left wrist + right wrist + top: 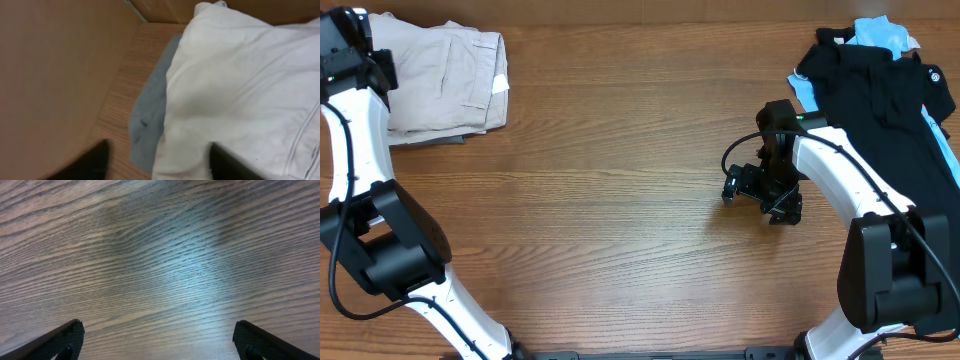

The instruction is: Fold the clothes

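Folded beige trousers [445, 75] lie at the table's far left on top of a grey garment [425, 138]. In the left wrist view the beige cloth [240, 90] and the grey garment's edge [150, 115] show close up. My left gripper [157, 162] is open and empty, right over the stack's edge; its arm shows at the overhead view's top left corner [345, 45]. A heap of black clothes [880, 100] with a light blue garment [880, 35] lies at the far right. My right gripper [760, 195] is open and empty over bare wood [157, 340], left of the heap.
The wooden table [620, 200] is bare between the two piles. A blurred brown surface [50, 75] fills the left of the left wrist view.
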Controlling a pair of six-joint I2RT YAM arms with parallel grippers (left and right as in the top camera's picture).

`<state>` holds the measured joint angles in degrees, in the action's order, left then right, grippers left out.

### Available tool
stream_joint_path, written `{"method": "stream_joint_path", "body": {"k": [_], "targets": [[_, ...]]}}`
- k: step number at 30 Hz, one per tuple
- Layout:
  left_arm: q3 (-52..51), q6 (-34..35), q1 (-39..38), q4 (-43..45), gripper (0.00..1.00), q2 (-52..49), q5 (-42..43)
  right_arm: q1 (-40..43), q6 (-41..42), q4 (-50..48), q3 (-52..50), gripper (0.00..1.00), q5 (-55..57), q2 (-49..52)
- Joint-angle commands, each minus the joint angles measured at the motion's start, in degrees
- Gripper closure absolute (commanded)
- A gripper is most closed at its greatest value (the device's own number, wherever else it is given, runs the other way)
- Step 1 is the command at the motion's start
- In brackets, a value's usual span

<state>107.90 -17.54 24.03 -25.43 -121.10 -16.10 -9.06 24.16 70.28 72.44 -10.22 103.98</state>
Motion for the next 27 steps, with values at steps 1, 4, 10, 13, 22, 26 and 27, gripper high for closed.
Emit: {"method": "stream_joint_path", "body": {"k": [1, 4, 10, 13, 22, 26, 27], "targets": [[1.07, 2.01, -2.25, -0.04, 0.77, 0.04, -1.36, -0.20, -0.20, -0.09, 0.59, 0.00, -0.11, -1.22], [1.07, 3.02, -3.61, 1.40, 0.96, 0.02, 1.66, -0.22, -0.20, -0.04, 0.59, 0.00, -0.11, -1.22], [1.07, 6.29, -4.46, 6.03, 0.96, -0.57, 3.10, -0.24, -0.20, -0.07, 0.59, 0.00, -0.11, -1.22], [1.07, 6.86, -4.28, 6.80, 0.96, -2.73, 3.06, -0.24, -0.17, -0.07, 0.59, 0.00, -0.13, -1.22], [1.07, 6.82, -2.67, 7.50, 0.96, -14.27, -1.33, -0.24, -0.17, 1.05, 0.57, 0.00, -0.13, -1.22], [1.07, 6.86, -1.49, 6.12, 0.96, -17.75, -3.87, -0.24, -0.20, 1.64, 0.57, 0.00, -0.11, -1.22], [1.07, 6.88, -1.31, 5.79, 0.96, -17.99, -4.26, -0.24, -0.17, 1.62, 0.57, 0.00, -0.11, -1.22]]}}
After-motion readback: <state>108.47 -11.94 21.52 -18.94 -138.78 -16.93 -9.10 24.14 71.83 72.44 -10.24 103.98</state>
